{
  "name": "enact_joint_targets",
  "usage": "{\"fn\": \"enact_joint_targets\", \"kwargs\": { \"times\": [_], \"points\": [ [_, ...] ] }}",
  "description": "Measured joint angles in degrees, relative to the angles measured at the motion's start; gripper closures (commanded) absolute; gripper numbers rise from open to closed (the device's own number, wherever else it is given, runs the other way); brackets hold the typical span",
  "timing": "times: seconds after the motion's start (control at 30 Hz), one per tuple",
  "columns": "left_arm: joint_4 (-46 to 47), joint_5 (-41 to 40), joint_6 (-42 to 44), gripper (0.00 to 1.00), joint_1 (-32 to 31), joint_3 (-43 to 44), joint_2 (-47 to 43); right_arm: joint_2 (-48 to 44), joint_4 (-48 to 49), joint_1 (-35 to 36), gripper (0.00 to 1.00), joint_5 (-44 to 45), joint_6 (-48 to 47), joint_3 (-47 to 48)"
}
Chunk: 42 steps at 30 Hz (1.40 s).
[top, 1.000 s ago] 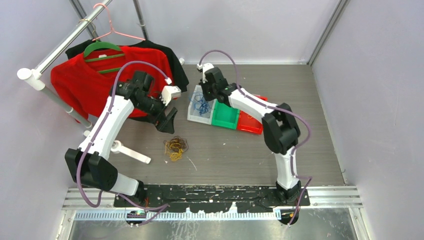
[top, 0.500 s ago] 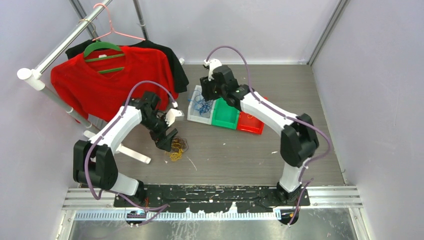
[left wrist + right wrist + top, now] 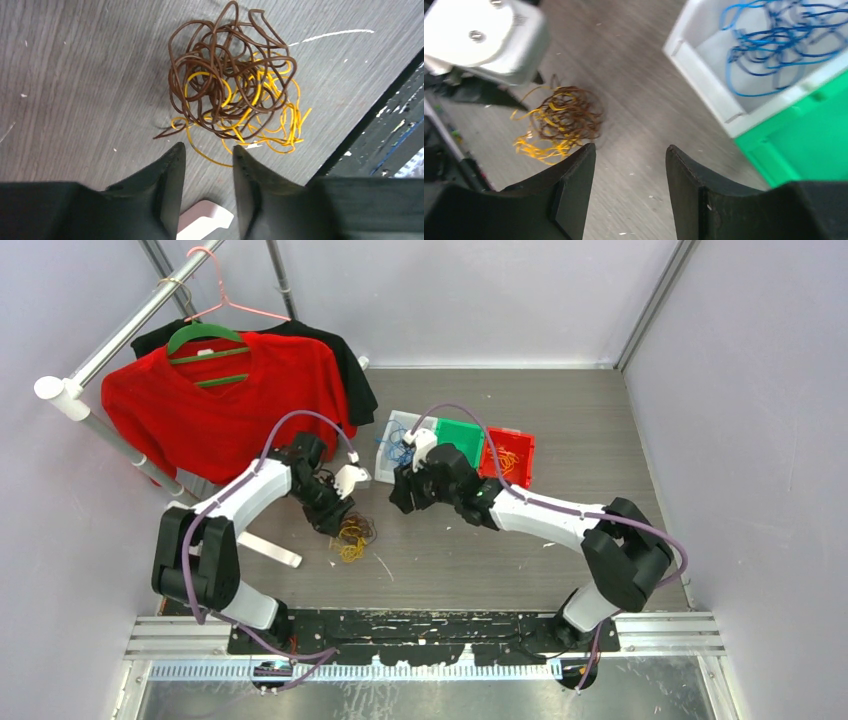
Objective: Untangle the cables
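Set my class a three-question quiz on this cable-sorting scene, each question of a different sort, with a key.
1. True or false: the blue cables lie in the white bin.
2. Which colours make up the loose clump? A brown and yellow; B blue and red; C green and white.
3. Fill in: the left claw and the right claw are both ____ (open or shut).
Key: 1 true; 2 A; 3 open.

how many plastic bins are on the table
3, side by side: white bin on the left holding blue cables, green bin in the middle, red bin on the right holding yellow-orange cables. None seems hidden.
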Motion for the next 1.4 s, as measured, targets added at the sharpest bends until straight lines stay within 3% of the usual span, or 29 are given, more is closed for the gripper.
{"fn": "enact_joint_targets", "kwargs": {
  "times": [0.03,0.1,0.43,0.57,0.7,0.73,0.83,1.03,1.33,1.4],
  "points": [
    [0.57,-0.15,-0.31,0.85,0.00,0.00,0.55,0.07,1.44,0.79,0.39,-1.07,0.83,-1.07],
    [1.33,-0.31,-0.87,0.96,0.00,-0.02,1.27,0.70,4.15,2.08,0.37,-2.89,1.68,-1.88],
    [1.57,-0.09,-0.94,1.00,0.00,-1.44,-4.55,13.18,14.67,5.90,0.36,-13.90,2.34,0.31],
    [1.55,-0.17,-0.92,1.00,0.00,-1.49,-5.62,17.57,16.48,5.90,0.57,-15.93,3.91,0.61],
    [1.53,-0.26,-0.66,1.00,0.00,-1.79,-5.62,18.67,18.69,5.86,0.93,-15.52,6.08,0.42],
    [1.51,-0.44,-0.55,1.00,0.00,-1.97,-5.64,18.64,20.09,5.77,0.98,-15.02,6.75,0.11],
    [1.53,-0.92,-0.13,1.00,0.00,-2.67,-5.68,17.88,22.75,5.35,0.99,-13.70,8.28,-1.60],
    [2.89,-4.11,2.38,1.00,0.00,-5.73,-6.01,9.75,22.73,2.93,0.99,-11.76,10.21,-8.28],
    [5.95,-9.62,6.88,1.00,0.00,-9.20,-6.78,-12.96,18.49,-3.45,0.99,-8.37,11.06,-21.44],
    [6.21,-10.12,7.32,0.95,0.00,-9.20,-6.97,-17.99,16.15,-4.68,0.99,-8.28,11.19,-22.62]
  ]
}}
